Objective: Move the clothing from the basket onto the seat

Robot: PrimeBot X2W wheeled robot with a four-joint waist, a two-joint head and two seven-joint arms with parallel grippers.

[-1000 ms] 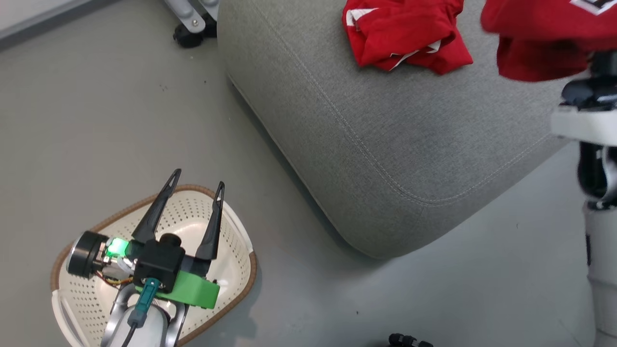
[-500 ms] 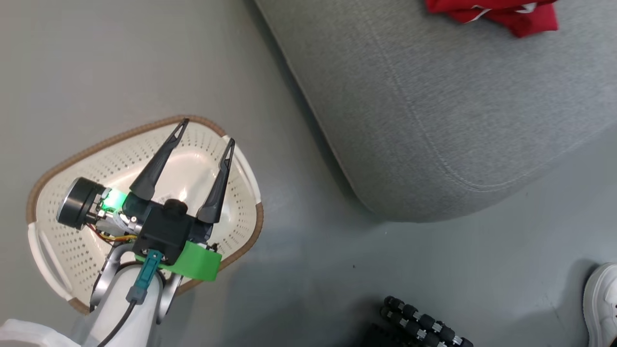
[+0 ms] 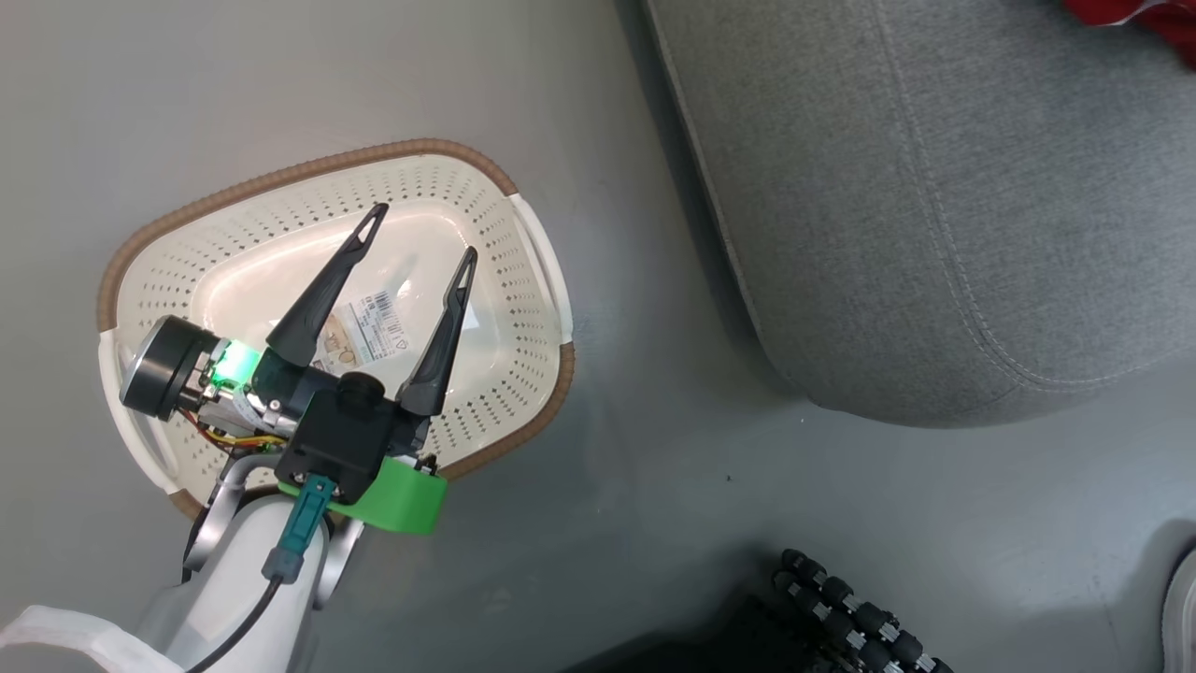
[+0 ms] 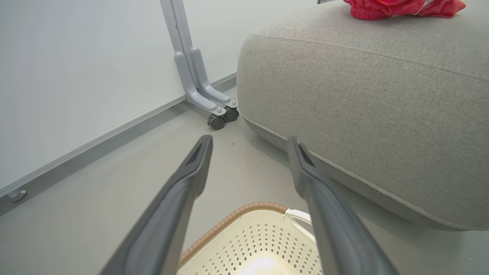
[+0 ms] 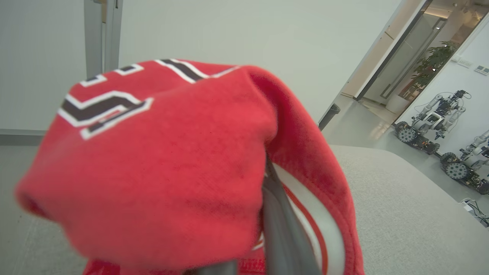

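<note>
Floor [image 3: 607, 561]: grey, smooth, around the seat [image 3: 934, 234].
Basket [image 3: 509, 308]: cream, perforated, brown-rimmed, beside the seat.
Clothing [image 3: 1163, 21]: bright red; one garment [image 4: 386, 5] lay on the seat.
Right gripper [image 5: 273, 198]: clamped on the black-lettered garment [image 5: 153, 172] near the seat.
Left gripper [image 3: 422, 231]: fingers apart, beside the seat.

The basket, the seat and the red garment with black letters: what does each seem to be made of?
The basket looks like moulded cream plastic, glossy inside, with rows of punched holes; its brown rim looks woven, perhaps imitation. The seat: matte grey woven upholstery, with visible weave and a stitched seam. The red garment: soft, slightly fuzzy cloth, probably knit.
</note>
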